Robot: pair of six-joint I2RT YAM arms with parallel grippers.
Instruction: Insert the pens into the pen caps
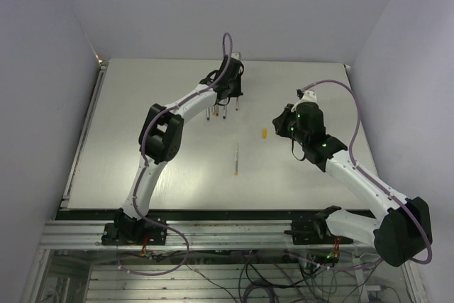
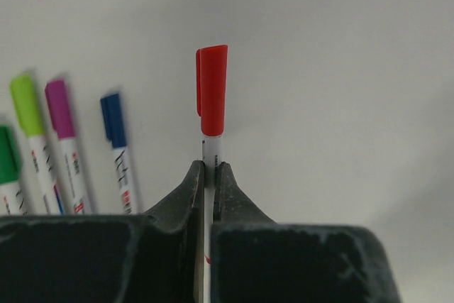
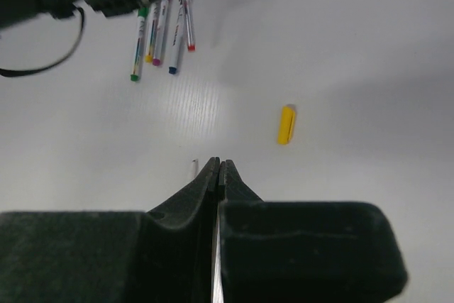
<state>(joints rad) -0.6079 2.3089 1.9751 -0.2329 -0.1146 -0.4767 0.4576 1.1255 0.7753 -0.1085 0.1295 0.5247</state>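
One yellow cap (image 3: pixel 286 124), one lone pen (image 1: pixel 237 159)

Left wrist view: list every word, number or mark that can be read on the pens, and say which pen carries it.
Nothing here can be read with certainty.
Blue-capped pen: black print along the barrel, too blurred to read.
Purple-capped pen: dark print, too blurred to read.
Lime-capped pen: dark print, too blurred to read.
Red-capped pen: tiny dark marks at the barrel's edge, too small to read.
Other views: nothing legible.
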